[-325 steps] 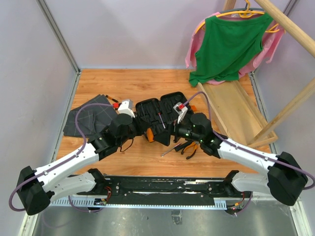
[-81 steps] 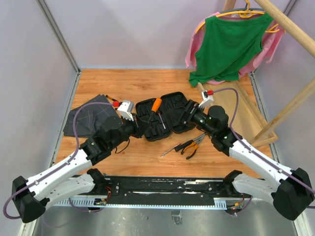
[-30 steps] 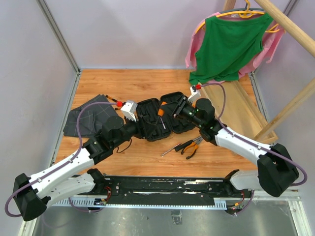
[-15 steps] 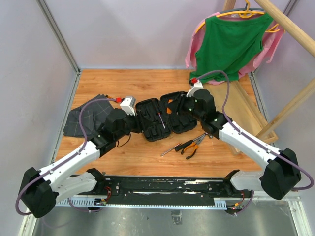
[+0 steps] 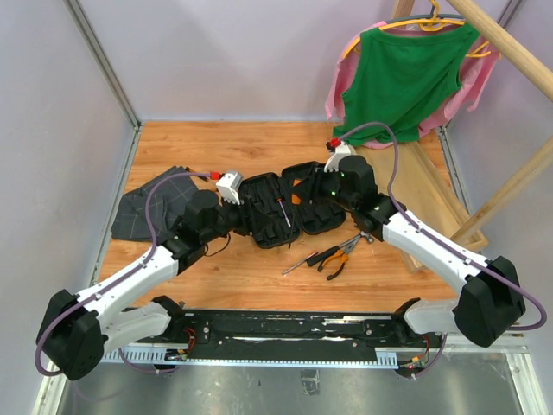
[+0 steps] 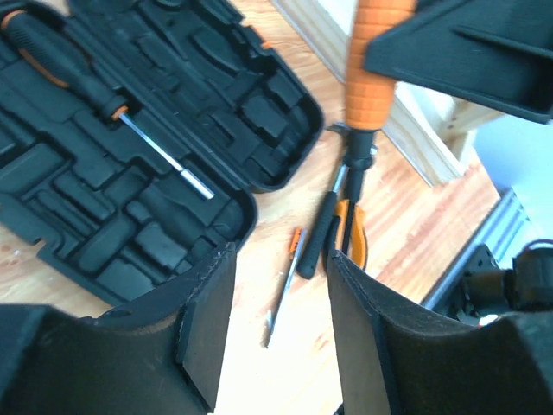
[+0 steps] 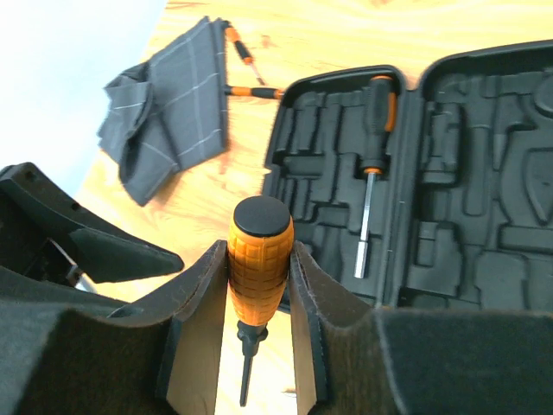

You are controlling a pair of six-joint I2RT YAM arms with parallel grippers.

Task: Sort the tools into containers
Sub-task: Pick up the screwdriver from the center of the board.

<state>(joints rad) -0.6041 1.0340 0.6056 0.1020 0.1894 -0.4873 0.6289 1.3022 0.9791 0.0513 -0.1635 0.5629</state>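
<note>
Wooden tabletop [image 5: 259, 143], case [image 5: 263, 235]; walls [image 5: 225, 52] perhaps lilac.

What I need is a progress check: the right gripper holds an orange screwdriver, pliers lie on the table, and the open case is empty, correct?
Only the last part is wrong: a black-and-orange screwdriver lies in the case, as the right wrist view shows. The right gripper does hold an orange screwdriver, and pliers lie on the table.

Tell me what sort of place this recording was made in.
Likely a robot test cell, not a real workshop: a wooden tabletop boxed in by plain panel walls, with staged props like an open tool case and a green shirt on a hanger.
</note>
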